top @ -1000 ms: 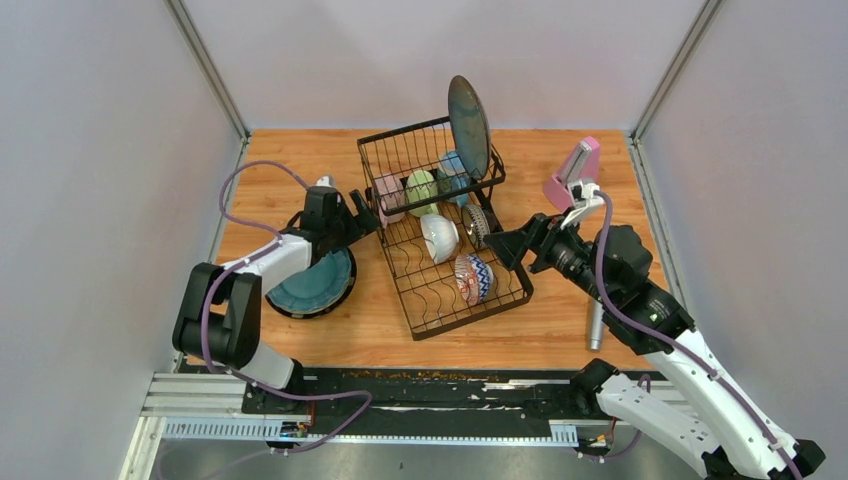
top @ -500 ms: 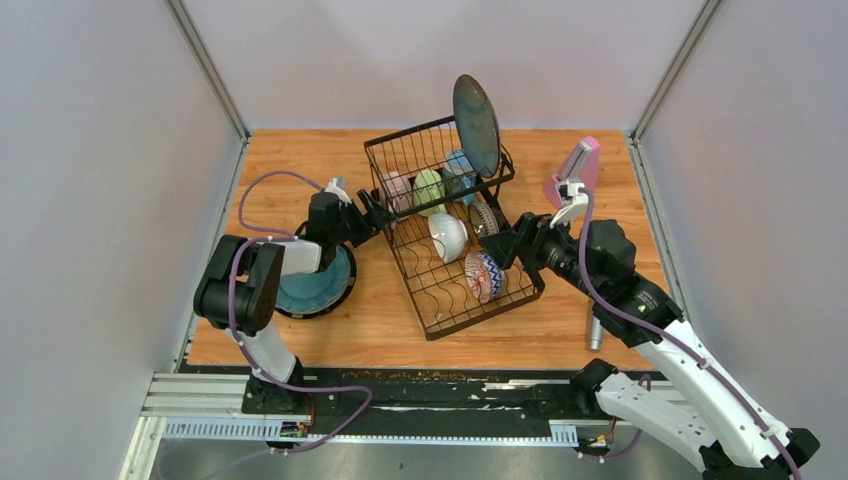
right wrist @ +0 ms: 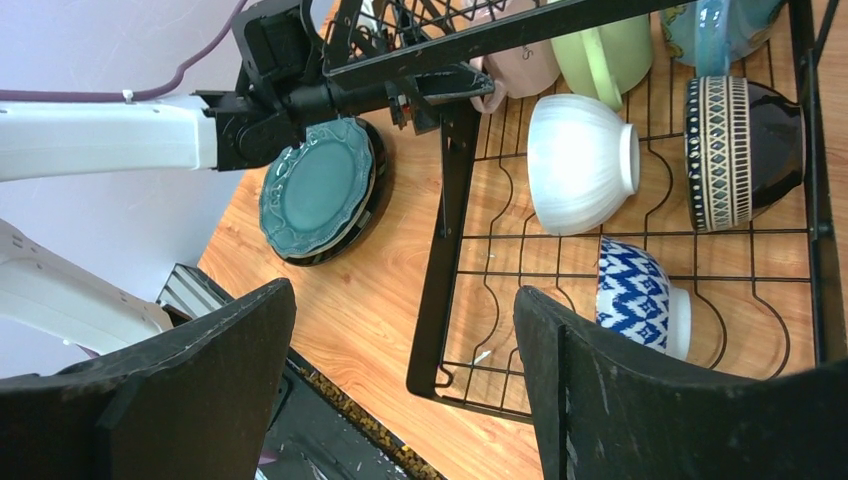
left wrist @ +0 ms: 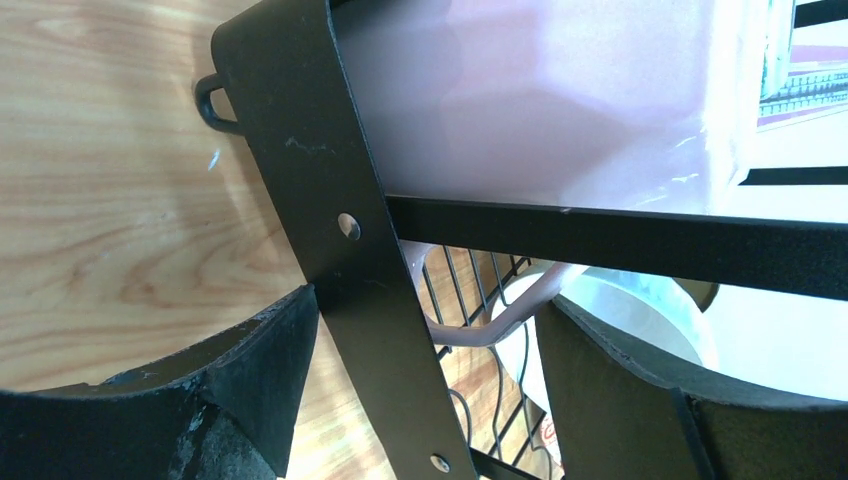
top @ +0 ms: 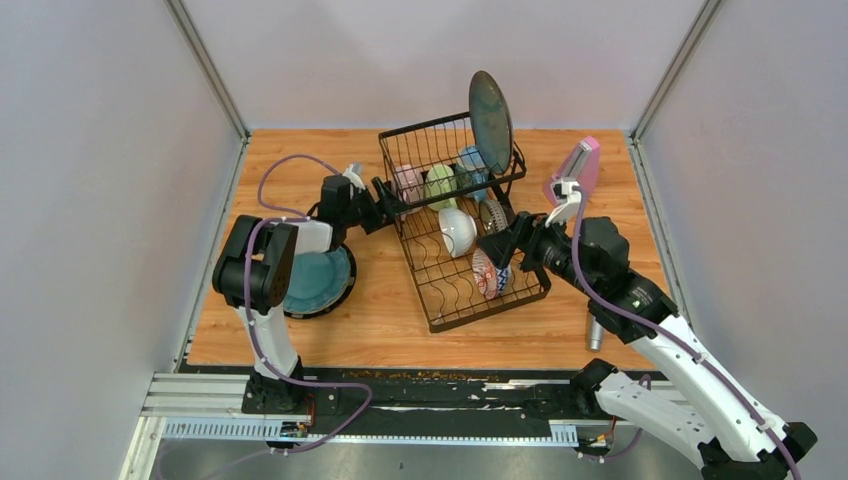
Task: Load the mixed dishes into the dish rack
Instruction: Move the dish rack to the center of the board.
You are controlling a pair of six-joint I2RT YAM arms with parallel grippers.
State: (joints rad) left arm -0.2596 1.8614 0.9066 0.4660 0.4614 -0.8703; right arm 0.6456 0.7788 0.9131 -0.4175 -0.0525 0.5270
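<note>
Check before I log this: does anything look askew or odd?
The dish rack sits askew, angled to the table edges, with the left hand straddling its corner post. A dark plate sticks up high at its far end.

Setting: lab test cell. My wooden worktop; plain grey panels at 9, 12, 3 o'clock; aluminium rail at 6.

light: bright, even | shadows: soft | left wrist: close-range blur, glare
</note>
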